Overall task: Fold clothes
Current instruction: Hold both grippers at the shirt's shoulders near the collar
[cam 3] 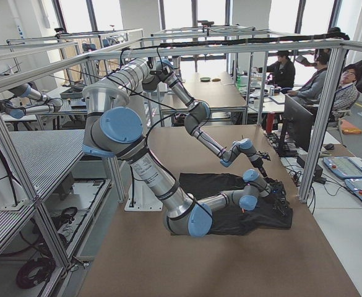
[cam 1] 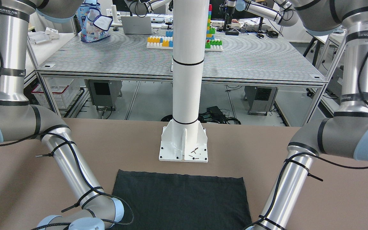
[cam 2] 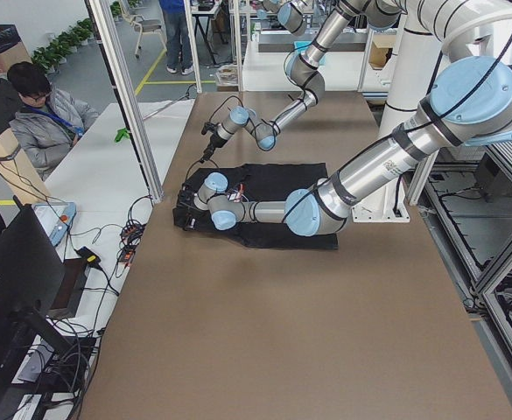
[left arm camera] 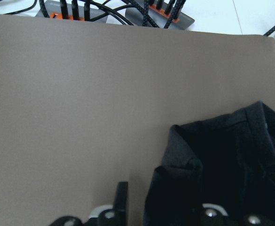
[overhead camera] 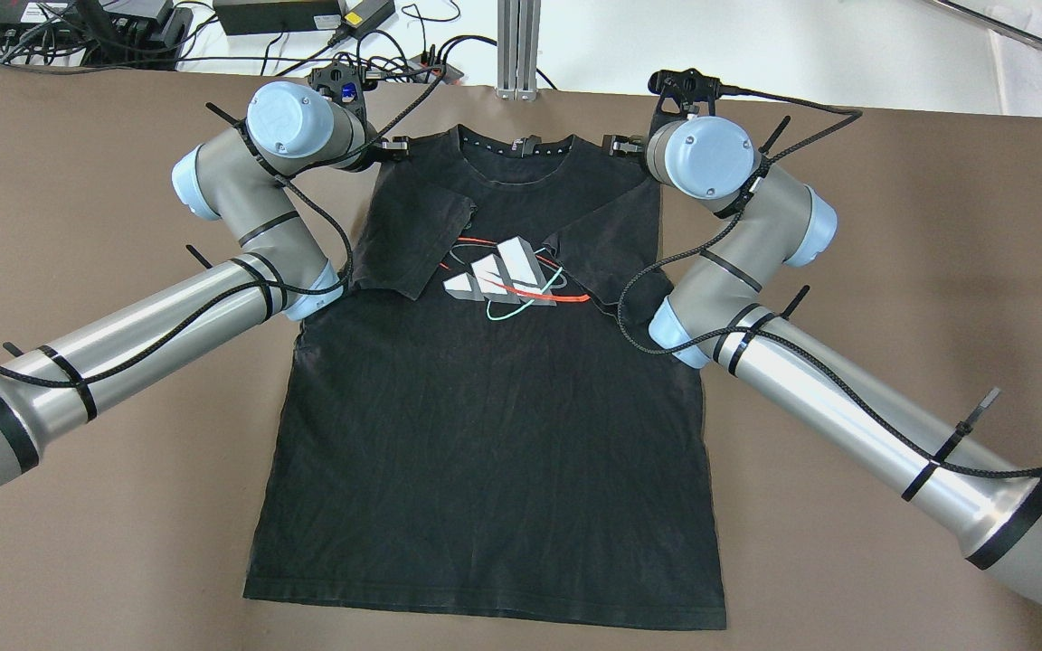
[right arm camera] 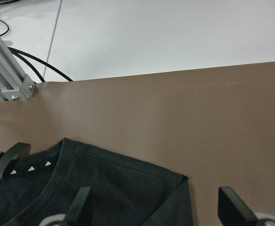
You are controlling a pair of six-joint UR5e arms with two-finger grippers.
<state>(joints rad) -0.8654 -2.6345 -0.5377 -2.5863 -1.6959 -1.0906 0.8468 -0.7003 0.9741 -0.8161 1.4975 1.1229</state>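
Observation:
The clothes are one black T-shirt [overhead camera: 485,407] with a white, red and teal chest print. It lies flat on the brown table [overhead camera: 892,271] with both sleeves folded in over the chest. My left gripper [overhead camera: 387,145] is at the shirt's left shoulder. In the left wrist view, the left gripper [left arm camera: 158,207] is narrowed around the bunched shoulder corner [left arm camera: 179,160], and bare table shows between one finger [left arm camera: 121,197] and the cloth. My right gripper [overhead camera: 619,143] is at the other shoulder. In its own view, the right gripper [right arm camera: 157,205] stands wide open over that corner [right arm camera: 175,188].
Cables and power bricks [overhead camera: 286,14] lie past the table's far edge beside an aluminium post [overhead camera: 518,45]. The white pillar's base plate [cam 1: 184,147] stands just behind the shirt's hem [cam 1: 180,175]. Seated people [cam 2: 37,114] [cam 3: 348,86] are at desks off the table.

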